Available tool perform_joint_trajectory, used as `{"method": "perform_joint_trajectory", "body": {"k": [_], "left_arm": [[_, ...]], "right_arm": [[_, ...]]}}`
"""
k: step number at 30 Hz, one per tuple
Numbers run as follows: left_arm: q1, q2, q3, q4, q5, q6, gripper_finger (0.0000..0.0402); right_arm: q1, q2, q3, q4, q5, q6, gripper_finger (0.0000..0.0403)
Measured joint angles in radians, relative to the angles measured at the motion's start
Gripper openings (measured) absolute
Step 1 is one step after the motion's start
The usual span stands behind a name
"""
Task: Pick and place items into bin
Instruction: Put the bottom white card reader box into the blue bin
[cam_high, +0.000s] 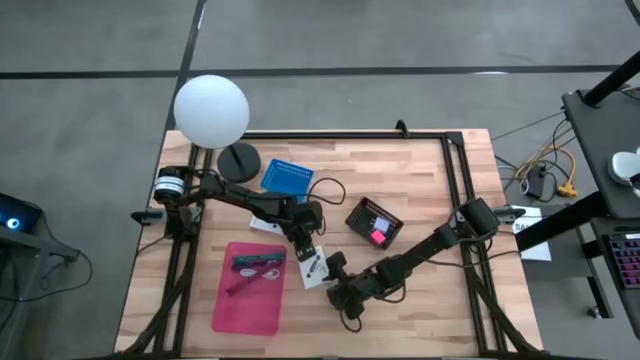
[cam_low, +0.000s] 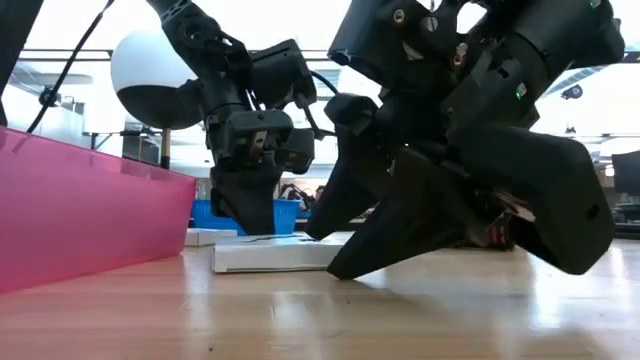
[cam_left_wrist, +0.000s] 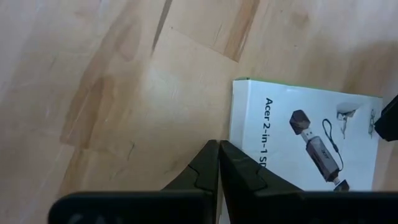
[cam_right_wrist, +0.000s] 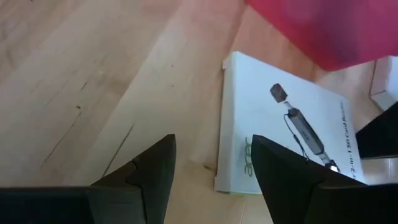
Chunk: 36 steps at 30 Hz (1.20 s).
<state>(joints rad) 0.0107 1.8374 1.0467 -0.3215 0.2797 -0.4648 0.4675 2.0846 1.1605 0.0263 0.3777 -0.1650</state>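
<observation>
A white card-reader box (cam_high: 312, 268) lies flat on the wooden table, just right of the pink bin (cam_high: 248, 290). It also shows in the left wrist view (cam_left_wrist: 298, 137), the right wrist view (cam_right_wrist: 280, 124) and the low view (cam_low: 270, 254). The bin holds a few small dark items (cam_high: 256, 266). My left gripper (cam_left_wrist: 219, 148) is shut, pointing down at the box's far long edge. My right gripper (cam_right_wrist: 211, 155) is open and low at the box's near end, with the box's corner (cam_right_wrist: 219, 180) between its fingers. My left gripper's shut fingertips (cam_left_wrist: 211, 152) point down right beside the box's long edge (cam_left_wrist: 234, 130). I cannot tell whether they touch the box or only the table next to it. The box lies flat.
A blue box (cam_high: 288, 177) and a lamp with a white globe (cam_high: 211, 108) stand at the back left. A black box with a magenta patch (cam_high: 374, 222) lies right of centre. A small white card (cam_high: 265, 225) lies near the left arm. Bare wood shows at the front right.
</observation>
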Motion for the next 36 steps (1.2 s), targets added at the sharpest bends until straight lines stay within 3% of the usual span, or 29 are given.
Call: {"method": "perform_joint_trajectory", "body": {"k": [6, 15, 28, 36], "left_arm": [[-0.011, 0.002, -0.001, 0.011, 0.019, -0.001, 0.0000], [-0.021, 0.002, -0.007, 0.023, 0.032, 0.000, 0.0000], [-0.022, 0.002, -0.007, 0.024, 0.039, 0.002, 0.0000], [-0.023, 0.002, -0.007, 0.025, 0.045, 0.003, 0.0000]], "right_arm": [[-0.002, -0.001, -0.004, 0.002, 0.124, -0.008, 0.0199], [-0.006, 0.000, -0.004, 0.015, 0.144, -0.119, 0.0199], [-0.006, -0.016, 0.084, 0.002, 0.219, -0.104, 0.0199], [-0.006, -0.016, 0.125, -0.091, 0.257, -0.098, 0.0199]]}}
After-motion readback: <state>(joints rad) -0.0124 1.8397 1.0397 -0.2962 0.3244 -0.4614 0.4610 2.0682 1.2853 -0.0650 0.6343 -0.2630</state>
